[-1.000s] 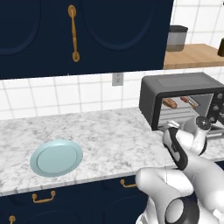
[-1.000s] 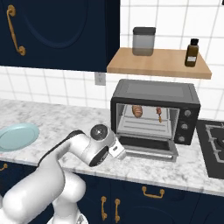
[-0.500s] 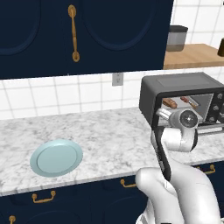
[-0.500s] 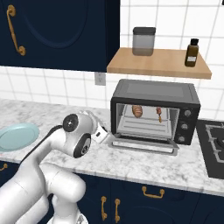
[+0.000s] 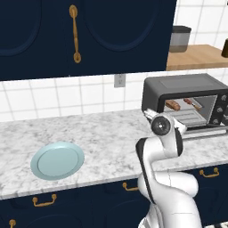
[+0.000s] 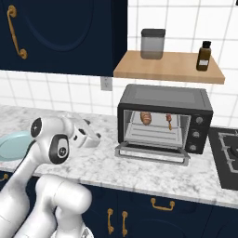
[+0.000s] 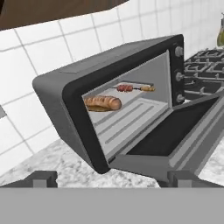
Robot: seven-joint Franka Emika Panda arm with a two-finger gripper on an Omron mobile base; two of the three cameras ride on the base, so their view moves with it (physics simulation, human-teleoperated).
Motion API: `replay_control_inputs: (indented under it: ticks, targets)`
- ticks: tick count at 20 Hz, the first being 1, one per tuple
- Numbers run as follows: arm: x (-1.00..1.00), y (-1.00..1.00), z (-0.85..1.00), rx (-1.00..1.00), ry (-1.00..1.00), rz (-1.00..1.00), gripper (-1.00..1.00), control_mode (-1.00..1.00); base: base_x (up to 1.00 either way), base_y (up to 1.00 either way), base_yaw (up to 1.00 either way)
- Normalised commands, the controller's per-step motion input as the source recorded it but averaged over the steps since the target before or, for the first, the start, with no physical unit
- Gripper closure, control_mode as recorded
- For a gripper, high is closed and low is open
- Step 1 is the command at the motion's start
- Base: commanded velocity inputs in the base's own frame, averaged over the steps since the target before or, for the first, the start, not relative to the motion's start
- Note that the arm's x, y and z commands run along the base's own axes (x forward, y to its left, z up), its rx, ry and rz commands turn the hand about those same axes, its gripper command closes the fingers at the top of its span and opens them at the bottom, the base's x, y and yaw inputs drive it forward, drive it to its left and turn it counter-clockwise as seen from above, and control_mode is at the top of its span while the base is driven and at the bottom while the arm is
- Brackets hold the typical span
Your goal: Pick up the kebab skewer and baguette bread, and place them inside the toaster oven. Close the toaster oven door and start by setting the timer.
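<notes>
The toaster oven point(image 6: 162, 98) stands on the counter with its door point(image 6: 153, 154) open but tilted partly up. On the rack inside, the baguette bread point(image 6: 146, 118) lies on the left and the kebab skewer point(image 6: 168, 120) to its right. The hand view looks straight into it at the oven point(image 7: 65, 83), the baguette point(image 7: 103, 103), the skewer point(image 7: 131, 88) and the open door point(image 7: 175, 131). My gripper point(image 6: 93, 138) hangs over the counter to the left of the oven, apart from the door and pointing toward it. It is open, with its fingertips point(image 7: 41, 178) wide apart and nothing between them.
A light blue plate point(image 5: 58, 160) lies bare on the marble counter at the left. Three knobs point(image 7: 178, 51) run down the oven's right side. A gas stove point(image 6: 225, 155) adjoins on the right. A wooden shelf point(image 6: 169, 67) with a jar and a bottle hangs above the oven.
The arm has pulled back from the oven door, left and upward, and now stands upright beside the oven. The gripper has stayed open and the food has not moved.
</notes>
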Motion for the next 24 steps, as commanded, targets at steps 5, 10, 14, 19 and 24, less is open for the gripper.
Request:
replay_control_inputs:
  ticks: [5, 10, 14, 19, 24]
  targets:
    - [-0.77, 0.31, 0.15, -0.13, 0.33, -0.02, -1.0, -1.0, 0.0, 0.0, 0.0]
    - [-0.67, -0.18, -0.26, -0.21, 0.4, 0.0, -1.0, -1.0, 0.0, 0.0, 0.0]
    - [-0.51, -0.39, -0.7, -0.23, 0.2, 0.0, -1.0, -1.0, 0.0, 0.0, 0.0]
    - [0.07, -0.41, -0.68, -0.09, 0.07, 0.0, -1.0, -1.0, 0.0, 0.0, 0.0]
    - [0.08, -0.5, -0.86, 0.02, 0.03, 0.0, -1.0, -1.0, 0.0, 0.0, 0.0]
